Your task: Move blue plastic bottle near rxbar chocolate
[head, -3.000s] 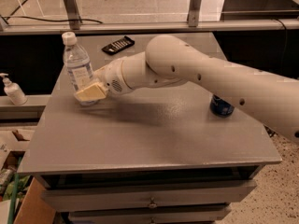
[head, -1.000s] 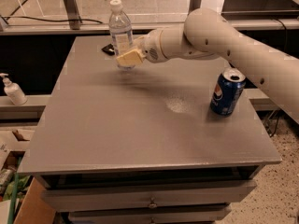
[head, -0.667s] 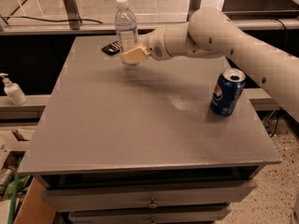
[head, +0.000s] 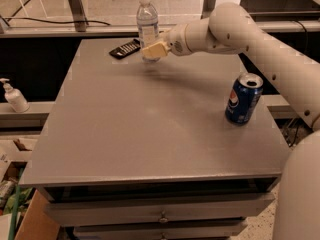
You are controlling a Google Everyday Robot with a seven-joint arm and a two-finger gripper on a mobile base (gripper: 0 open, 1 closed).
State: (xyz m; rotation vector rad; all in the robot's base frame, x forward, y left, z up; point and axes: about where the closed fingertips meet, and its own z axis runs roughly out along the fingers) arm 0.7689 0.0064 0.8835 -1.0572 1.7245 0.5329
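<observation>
Standing upright toward the right edge of the grey table, a blue Pepsi can is sitting well apart from everything else, while a white pump bottle is resting on a ledge off the table's left side. Farther back, the gripper is reaching in from the table's right, its tan fingers clasping the lower part of the blue plastic bottle. The bottle is standing upright near the table's far edge, just beside the rxbar chocolate, which is lying flat.
</observation>
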